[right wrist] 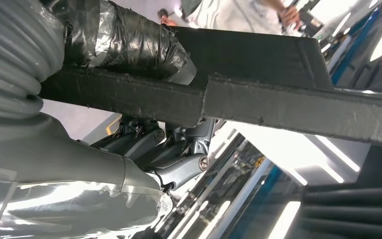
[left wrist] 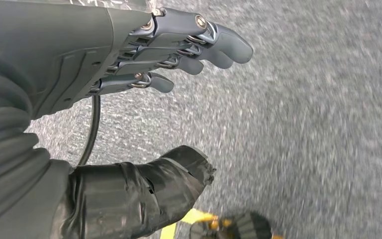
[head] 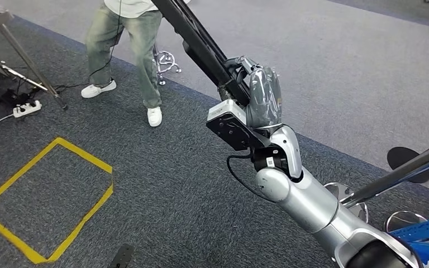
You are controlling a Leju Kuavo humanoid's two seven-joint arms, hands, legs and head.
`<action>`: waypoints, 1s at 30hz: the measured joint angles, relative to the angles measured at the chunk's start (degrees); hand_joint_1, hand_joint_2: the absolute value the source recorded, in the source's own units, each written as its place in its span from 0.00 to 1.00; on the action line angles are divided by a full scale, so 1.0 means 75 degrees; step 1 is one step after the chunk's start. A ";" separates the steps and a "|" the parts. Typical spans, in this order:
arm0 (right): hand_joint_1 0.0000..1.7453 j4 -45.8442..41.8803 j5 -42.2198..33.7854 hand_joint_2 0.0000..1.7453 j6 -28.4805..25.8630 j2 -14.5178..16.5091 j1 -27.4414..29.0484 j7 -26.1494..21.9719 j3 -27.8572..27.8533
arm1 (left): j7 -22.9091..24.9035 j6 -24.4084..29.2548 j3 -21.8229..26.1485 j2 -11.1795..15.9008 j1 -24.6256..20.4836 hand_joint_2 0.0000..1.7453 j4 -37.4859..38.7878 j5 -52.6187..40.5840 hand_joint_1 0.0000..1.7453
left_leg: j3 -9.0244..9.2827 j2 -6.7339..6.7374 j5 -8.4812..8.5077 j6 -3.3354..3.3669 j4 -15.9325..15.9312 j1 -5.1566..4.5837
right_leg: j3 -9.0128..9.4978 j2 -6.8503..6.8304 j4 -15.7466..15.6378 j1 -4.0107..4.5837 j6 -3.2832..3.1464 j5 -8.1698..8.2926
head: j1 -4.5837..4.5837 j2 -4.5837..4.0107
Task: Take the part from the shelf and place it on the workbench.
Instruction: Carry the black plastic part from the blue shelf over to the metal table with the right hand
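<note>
One long black part (head: 201, 44) gripped in right hand (head: 260, 95)

No text, label, brand, number or sign could be read on anything in these views.

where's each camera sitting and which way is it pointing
Head view: high on the body, looking down at the carpet, a yellow tape square and a person's legs; shows the right arm and right hand gripping a long black part.
Left wrist view: behind the left hand, fingers apart, facing the carpet.
Right wrist view: behind the right hand, looking along the part.
Head and right wrist views share hand and part.
</note>
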 joint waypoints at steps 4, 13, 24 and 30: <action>1.00 0.0002 -0.0009 1.00 0.0026 -0.0016 0.0019 -0.0001 0.0000 | 0.0001 0.0000 -0.0002 -0.0003 -0.0010 1.00 0.0000 -0.0021 0.00 | 0.0012 -0.0381 -0.0037 0.0004 0.0066 -0.0022 | -0.0153 0.0148 -0.0068 0.0004 -0.0036 0.0471 | 0.0011 0.0000; 1.00 -0.0030 -0.0059 1.00 0.0261 -0.0025 -0.0039 0.0045 0.0000 | -0.0044 0.0039 -0.0003 -0.0016 0.0018 1.00 0.0001 0.0038 0.00 | -0.0380 -0.0314 -0.0285 -0.0369 0.0609 0.0002 | 0.0576 0.0286 -0.1651 -0.0071 -0.0267 0.1016 | -0.0039 0.0000; 1.00 -0.0044 -0.0055 1.00 0.0254 -0.0025 -0.0083 0.0060 0.0000 | -0.0033 0.0038 -0.0003 -0.0020 -0.0032 1.00 0.0000 0.0017 0.00 | -0.0178 0.0572 -0.0006 -0.0247 0.0161 -0.0084 | 0.0773 -0.0613 -0.1649 0.0080 -0.0152 0.0788 | -0.0071 0.0000; 1.00 -0.0082 -0.0044 1.00 0.0247 -0.0034 -0.0086 0.0056 0.0000 | -0.0028 0.0038 -0.0003 -0.0021 -0.0023 1.00 0.0000 0.0012 0.00 | -0.0090 0.0105 0.0013 0.0011 0.0051 -0.0020 | 0.0204 -0.0028 -0.0263 0.0003 -0.0048 0.0008 | 0.0017 0.0000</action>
